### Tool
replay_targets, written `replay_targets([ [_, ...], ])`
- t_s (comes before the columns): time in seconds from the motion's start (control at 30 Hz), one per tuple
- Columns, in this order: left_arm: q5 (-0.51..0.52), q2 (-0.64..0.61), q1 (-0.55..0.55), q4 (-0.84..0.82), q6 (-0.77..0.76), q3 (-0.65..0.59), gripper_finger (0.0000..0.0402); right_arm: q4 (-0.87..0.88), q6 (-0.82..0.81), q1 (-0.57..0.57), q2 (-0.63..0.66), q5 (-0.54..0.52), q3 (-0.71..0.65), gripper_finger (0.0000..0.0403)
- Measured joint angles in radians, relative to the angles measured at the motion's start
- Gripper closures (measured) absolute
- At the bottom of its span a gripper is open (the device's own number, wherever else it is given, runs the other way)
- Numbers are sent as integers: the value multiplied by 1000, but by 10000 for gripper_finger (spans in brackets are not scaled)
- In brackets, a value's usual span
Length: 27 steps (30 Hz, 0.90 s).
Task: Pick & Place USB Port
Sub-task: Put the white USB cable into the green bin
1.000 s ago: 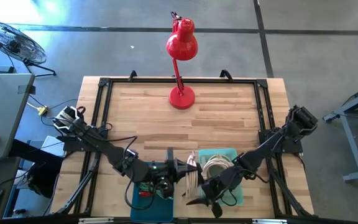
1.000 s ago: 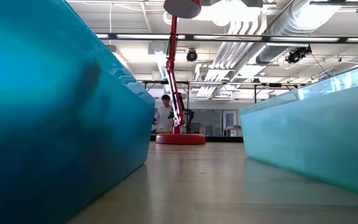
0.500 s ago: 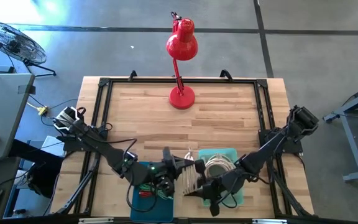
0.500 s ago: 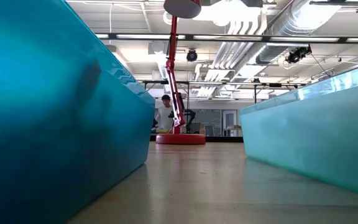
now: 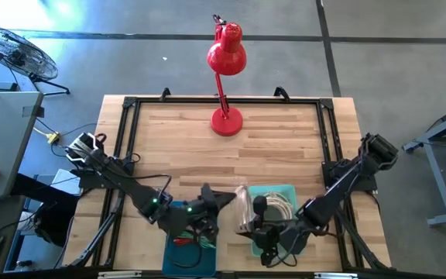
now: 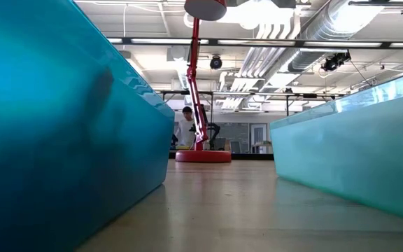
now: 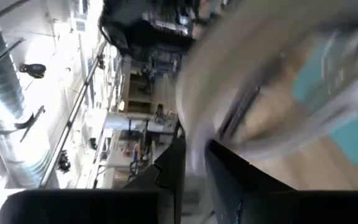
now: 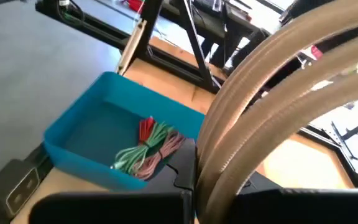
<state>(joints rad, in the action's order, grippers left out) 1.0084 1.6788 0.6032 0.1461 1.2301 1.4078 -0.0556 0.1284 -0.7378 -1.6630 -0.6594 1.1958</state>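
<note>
Overhead and wrist views of a pale, planked wooden surface (image 5: 285, 139) edged by a black metal frame. Near the front edge stand two shallow plastic bins: a deep blue one (image 5: 170, 260) on the left, holding a small tangle of green, pink and red cables (image 8: 149, 148), and a lighter teal one (image 5: 281, 191) on the right. A coil of ribbed beige USB cable (image 5: 244, 211) hangs between the bins, over the teal bin's inner edge, its loops round and glossy. The right gripper (image 5: 255, 226), dark and two-fingered, is closed tight on this coil; in the right wrist view the loops (image 8: 260, 106) rise straight from between its fingers. The left gripper (image 5: 221, 198) sits just beside the coil, over the blue bin's inner edge; its jaws are slightly parted. A glossy red desk lamp (image 5: 225, 68) with a round base stands at the far edge.
</note>
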Motion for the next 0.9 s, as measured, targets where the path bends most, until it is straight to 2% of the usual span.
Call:
replay_targets([
  [0.23,1,-3,0,-162,-24,2,345,28,5,-24,0,-58,-2,393],
  [0.43,12,-3,14,-280,-223,2,345,132,-34,-48,0,-199,-2,393],
  [0.57,7,-2,31,-389,-337,2,345,277,-146,-62,1,-250,-2,393],
  [0.7,-5,-2,48,-529,-489,2,345,473,-370,-69,2,-209,-2,393],
  [0.9,-62,-2,68,-714,-716,2,345,720,-728,-76,2,25,-1,393],
])
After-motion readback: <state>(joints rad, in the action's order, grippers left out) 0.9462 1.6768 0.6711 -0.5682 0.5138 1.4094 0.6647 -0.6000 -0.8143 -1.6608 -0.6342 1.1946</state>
